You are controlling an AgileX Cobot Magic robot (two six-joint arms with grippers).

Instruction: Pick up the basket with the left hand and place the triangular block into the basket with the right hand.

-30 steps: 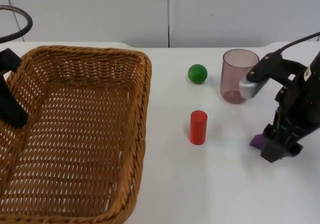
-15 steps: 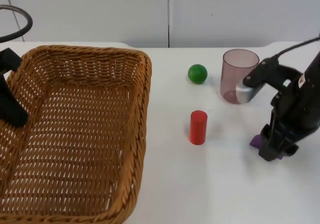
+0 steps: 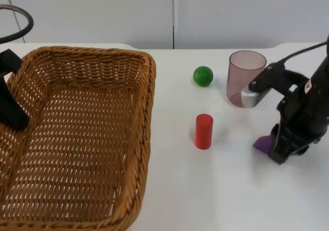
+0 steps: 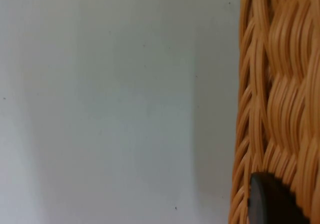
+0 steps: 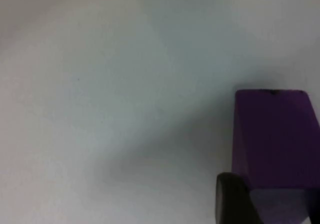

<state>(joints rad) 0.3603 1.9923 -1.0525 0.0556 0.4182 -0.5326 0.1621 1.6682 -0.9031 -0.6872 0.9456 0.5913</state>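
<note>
Top view: right gripper (image 3: pixel 281 149) clamped on purple block (image 3: pixel 263 144), looks light, rigid, slopes probably slippery. Left gripper (image 3: pixel 11 115) grips basket (image 3: pixel 87 138) rim.

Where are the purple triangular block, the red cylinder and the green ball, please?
purple triangular block (image 3: pixel 263 144): top view, its exposed corner beside the right arm.
red cylinder (image 3: pixel 203 131): top view, middle of its side.
green ball (image 3: pixel 203 76): top view, its centre.
</note>
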